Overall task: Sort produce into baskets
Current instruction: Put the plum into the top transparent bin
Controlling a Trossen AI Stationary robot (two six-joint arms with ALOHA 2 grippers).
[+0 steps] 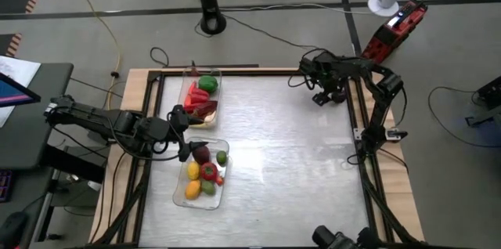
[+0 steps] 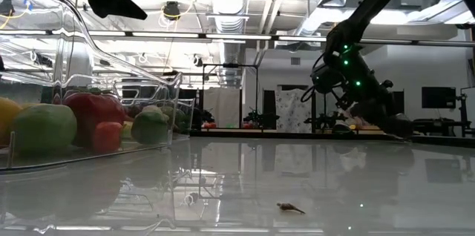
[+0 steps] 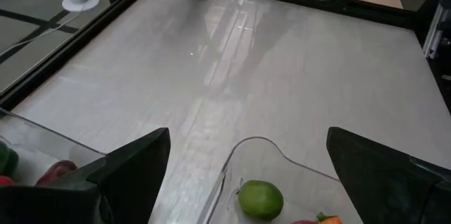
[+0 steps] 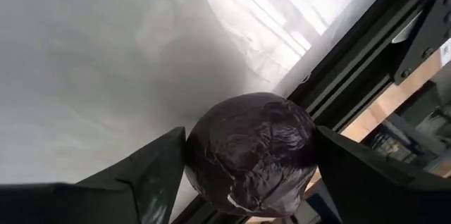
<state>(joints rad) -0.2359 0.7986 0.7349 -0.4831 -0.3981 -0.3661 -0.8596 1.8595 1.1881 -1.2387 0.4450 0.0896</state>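
Right tool (image 4: 246, 175) is seen at the far right corner of the counter (image 1: 282, 147), close to the dark frame rail, with a dark purple fruit (image 4: 250, 153) lodged between its two fingers; in the right wrist view both fingers are touching the fruit's sides, so the fruit is grasped. In the high view the same tool (image 1: 327, 92) is placed well apart from both baskets. The left tool (image 1: 182, 133) is found on the other side of the counter, between the two clear baskets, with its fingers spread wide and nothing held between them; in the left wrist view its fingers (image 3: 134, 175) are seen on either side of the rounded rim of the nearer basket (image 3: 261, 146), in which a green fruit (image 3: 260, 198) is lying. The far basket (image 1: 202, 99) is filled with a green pepper (image 1: 207, 84) and red pieces. The near basket (image 1: 202, 174) is filled with a dark purple piece, a red fruit (image 1: 208, 171), a small green one (image 1: 222, 156) and yellow pieces. In the low view the baskets (image 2: 89, 110) are seen at the left with green and red produce behind the clear wall, and a small brown scrap (image 2: 290, 208) is lying on the bare counter.
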